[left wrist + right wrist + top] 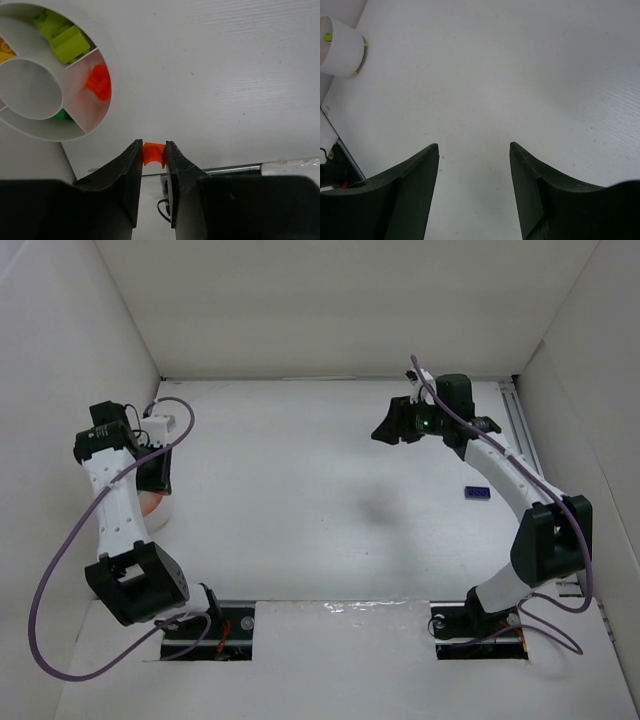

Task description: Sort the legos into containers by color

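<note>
Right now we see the left gripper (154, 149) clamped on a small orange brick (154, 156), pinched between its two dark fingertips and lifted off the white floor (225, 75). Just up and to the left of the fingers, in the wrist view, sits a round white dish (30, 87) split into sections around a hollow centre ring. One section holds a second orange piece (99, 82), the next one holds lime-green bricks (67, 42), a yellow bit (5, 50) shows at the left edge, and a dark green bit (61, 115) peeks out at the bottom. From above, we find this arm by the left wall, over the dish. Well apart, the right gripper (474, 147) hangs with its jaws spread, nothing between them, above bare floor. A blue brick (477, 492) lies on the floor near the right arm.
</note>
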Motion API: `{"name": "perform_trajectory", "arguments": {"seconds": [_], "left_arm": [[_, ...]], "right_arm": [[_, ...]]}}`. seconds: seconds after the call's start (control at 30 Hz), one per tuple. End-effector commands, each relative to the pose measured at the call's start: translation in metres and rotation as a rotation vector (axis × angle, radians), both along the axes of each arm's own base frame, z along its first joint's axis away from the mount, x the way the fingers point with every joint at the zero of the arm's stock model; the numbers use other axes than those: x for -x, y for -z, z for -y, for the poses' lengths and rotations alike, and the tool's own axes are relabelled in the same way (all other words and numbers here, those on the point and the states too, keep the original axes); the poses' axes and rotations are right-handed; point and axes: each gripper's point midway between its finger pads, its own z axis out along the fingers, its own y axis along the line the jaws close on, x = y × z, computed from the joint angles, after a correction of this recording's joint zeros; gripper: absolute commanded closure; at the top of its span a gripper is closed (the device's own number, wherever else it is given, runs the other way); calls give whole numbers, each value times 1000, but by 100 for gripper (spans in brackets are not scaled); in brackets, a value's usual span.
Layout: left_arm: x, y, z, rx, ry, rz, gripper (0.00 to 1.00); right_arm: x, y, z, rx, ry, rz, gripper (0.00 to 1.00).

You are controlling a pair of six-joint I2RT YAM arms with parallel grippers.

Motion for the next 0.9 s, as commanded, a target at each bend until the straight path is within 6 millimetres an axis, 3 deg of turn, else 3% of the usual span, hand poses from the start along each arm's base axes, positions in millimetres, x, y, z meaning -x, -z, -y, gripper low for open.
{"name": "perform_trajectory", "arguments": {"seconds": [0.0, 0.3, 0.87], "left_arm": [[11, -1, -24, -64, -16, -23, 97], [-8, 6, -59, -128, -112, -71, 93], [-25, 12, -81, -173, -198, -108, 88]], "right_arm": [[-5, -29, -4, -38, -26, 56, 36], [-2, -43, 3, -42, -8, 98, 36], [-17, -42, 17, -71, 62, 77, 36]]}}
